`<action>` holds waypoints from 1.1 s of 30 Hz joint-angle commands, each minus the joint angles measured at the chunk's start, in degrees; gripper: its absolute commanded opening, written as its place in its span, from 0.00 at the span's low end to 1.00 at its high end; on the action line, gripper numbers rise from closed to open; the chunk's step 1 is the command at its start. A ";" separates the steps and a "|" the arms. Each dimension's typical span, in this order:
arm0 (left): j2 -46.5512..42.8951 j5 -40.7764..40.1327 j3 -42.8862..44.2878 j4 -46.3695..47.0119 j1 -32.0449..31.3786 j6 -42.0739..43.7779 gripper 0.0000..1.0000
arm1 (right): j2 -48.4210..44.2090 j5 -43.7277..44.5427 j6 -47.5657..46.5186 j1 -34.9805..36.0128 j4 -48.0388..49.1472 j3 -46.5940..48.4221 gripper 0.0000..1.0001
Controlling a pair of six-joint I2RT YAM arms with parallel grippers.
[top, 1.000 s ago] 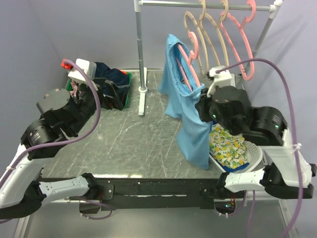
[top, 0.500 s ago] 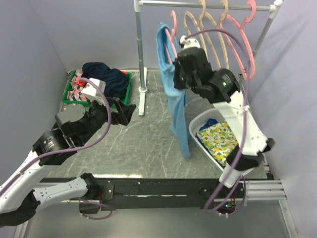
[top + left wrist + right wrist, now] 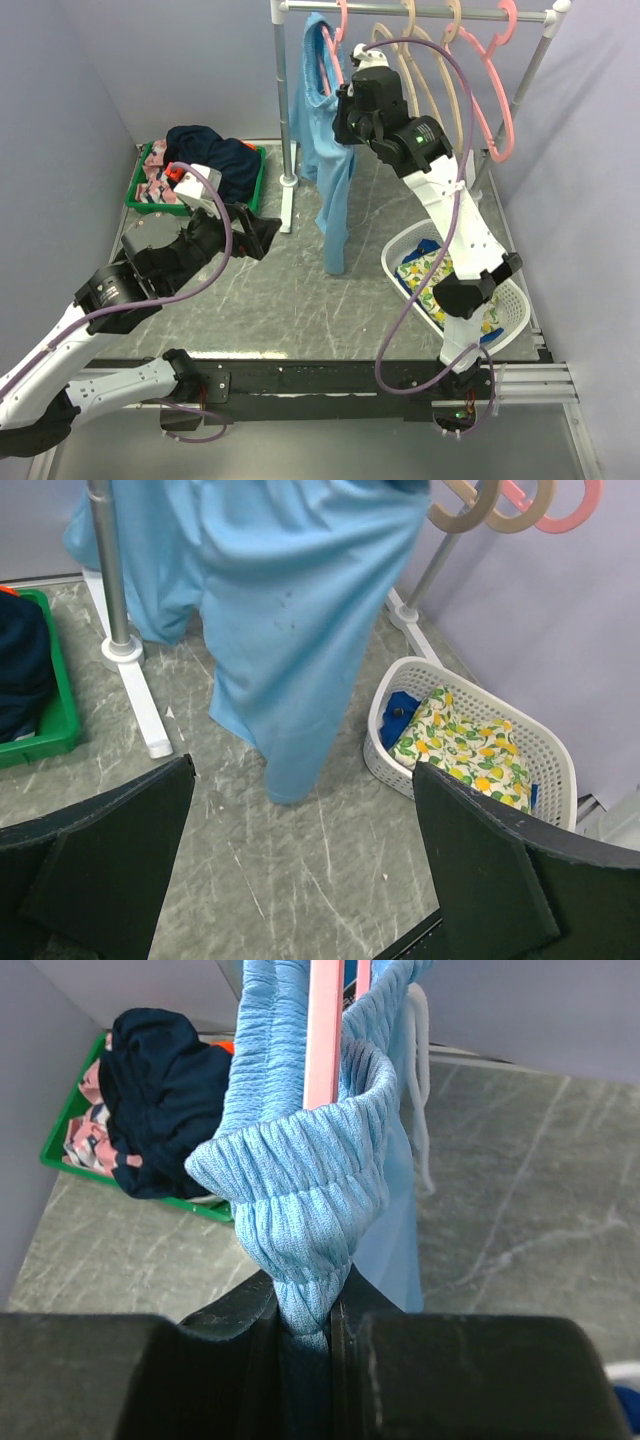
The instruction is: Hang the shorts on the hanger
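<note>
Shorts (image 3: pixel 325 150): hanging full length from the hanger (image 3: pixel 323 1030), with the waistband threaded over it. The legs dangle beside the rack's upright post; whether the hem clears the table cannot be told.
Hook position: raised to the level of the rail (image 3: pixel 430 12), at its left end. Whether the hook is seated over the rail cannot be told.
Change, right arm: one second ago it held the load beside the white basket (image 3: pixel 398 252). It has since swung back, carrying both items to the rail.
Right gripper (image 3: pixel 305 1305): closed, pinching the bunched elastic waistband just below the pink bar.
Change, left arm: lowered, staying near the green bin (image 3: pixel 138 196).
Left gripper (image 3: pixel 300 865): jaws spread wide, holding nothing, facing the hanging legs.
Task status (judgement): the fabric is already on the hanger. The remaining step appears to be hooking it over the rail and letting go.
Risk (judgement): releasing before the hook bears on the rail would drop everything. The soft waistband could also slide off the thin bar.
</note>
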 commanded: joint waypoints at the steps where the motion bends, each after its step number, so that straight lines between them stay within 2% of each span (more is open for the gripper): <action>1: -0.48 1.54 -0.33 1.96 0.18 -0.99 0.96 | 0.86 -2.94 -0.65 -2.06 12.35 2.98 0.00; 10: 0.04 2.07 -1.38 2.58 0.18 -0.64 0.96 | 3.41 -2.77 -2.40 -3.11 18.42 3.86 0.00; 33: 1.54 3.39 -1.91 3.37 0.09 -1.07 0.97 | 7.55 -6.28 1.37 -5.31 21.32 3.16 0.00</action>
